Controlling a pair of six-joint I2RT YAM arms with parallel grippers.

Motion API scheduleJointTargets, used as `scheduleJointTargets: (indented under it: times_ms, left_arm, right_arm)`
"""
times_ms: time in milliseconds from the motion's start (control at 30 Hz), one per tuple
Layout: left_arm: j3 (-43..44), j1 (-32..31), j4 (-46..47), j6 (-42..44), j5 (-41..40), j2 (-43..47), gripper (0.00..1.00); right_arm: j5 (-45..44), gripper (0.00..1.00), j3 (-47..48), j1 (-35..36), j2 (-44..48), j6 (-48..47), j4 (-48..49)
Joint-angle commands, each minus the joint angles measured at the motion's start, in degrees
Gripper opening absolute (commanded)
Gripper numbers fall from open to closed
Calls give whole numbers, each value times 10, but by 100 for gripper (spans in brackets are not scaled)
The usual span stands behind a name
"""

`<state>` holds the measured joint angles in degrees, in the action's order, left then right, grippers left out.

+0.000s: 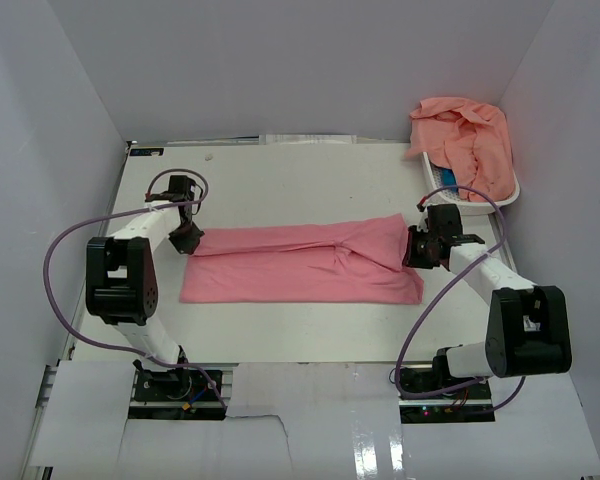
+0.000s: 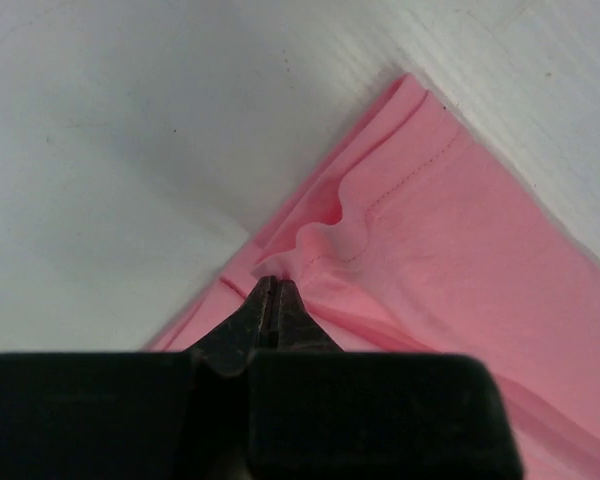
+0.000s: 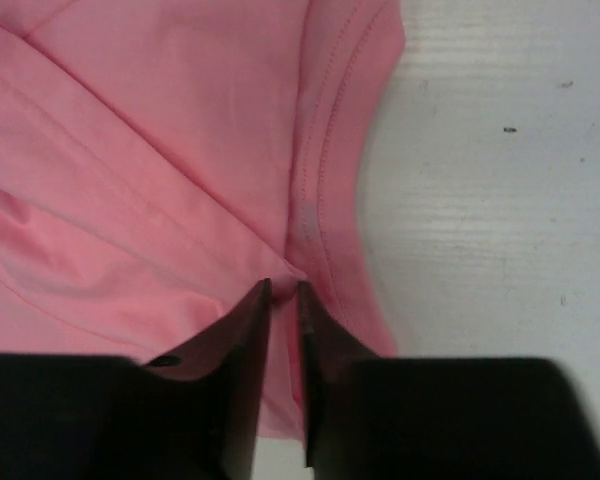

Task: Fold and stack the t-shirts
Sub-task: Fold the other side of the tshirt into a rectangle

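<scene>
A rose-pink t-shirt (image 1: 300, 265) lies folded into a long band across the middle of the table. My left gripper (image 1: 187, 238) is shut on its far left corner; in the left wrist view the jaws (image 2: 270, 283) pinch a bunched fold of the t-shirt (image 2: 450, 250). My right gripper (image 1: 417, 250) is at the right end; in the right wrist view the jaws (image 3: 283, 288) are nearly closed with a fold of the t-shirt (image 3: 160, 150) between them. More salmon t-shirts (image 1: 465, 140) are heaped in the white basket (image 1: 480, 197) at the back right.
White walls enclose the table on three sides. The basket stands just behind my right arm. A strip of clear plastic (image 1: 310, 140) lies along the table's back edge.
</scene>
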<state>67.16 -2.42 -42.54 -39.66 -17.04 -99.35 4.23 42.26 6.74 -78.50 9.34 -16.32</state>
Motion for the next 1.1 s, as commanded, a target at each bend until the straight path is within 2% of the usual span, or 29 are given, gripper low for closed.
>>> scheduleJointTargets:
  times_ms: [0,33,67,100,167,200,300,367,467,633,833,933,1067]
  left_arm:
    - [-11,2,1,-7,8,45,4]
    - [-14,2,0,-2,8,46,11]
    - [-16,2,-3,-5,3,48,30]
    - [-18,2,-3,-4,-8,53,59]
    - [-10,3,-13,-11,-29,60,76]
    - [-5,3,-23,-13,-34,70,80]
    - [25,3,-36,-25,-70,100,85]
    - [51,3,-33,-19,-78,110,88]
    - [96,3,-32,3,-66,97,90]
    - [147,-34,-4,41,23,37,90]
    - [213,-122,14,58,43,-27,90]
    - [245,-147,28,53,98,-67,90]
    - [278,-168,28,43,127,-117,90]
  right_arm:
    - [-32,29,23,-2,3,14,-40]
    - [-40,35,23,-2,6,16,-42]
    - [-50,40,22,-2,15,18,-42]
    - [-59,46,22,-2,21,21,-41]
    - [-68,51,27,-2,41,25,-38]
    - [-72,52,32,-2,48,26,-35]
    - [-76,54,48,-2,77,27,-20]
    - [-49,57,49,-2,92,28,17]
    - [39,58,63,-1,76,30,58]
    - [132,57,133,10,-36,33,63]
    - [150,54,212,32,-140,31,54]
    - [164,53,259,41,-188,31,40]
    - [169,53,318,61,-242,21,4]
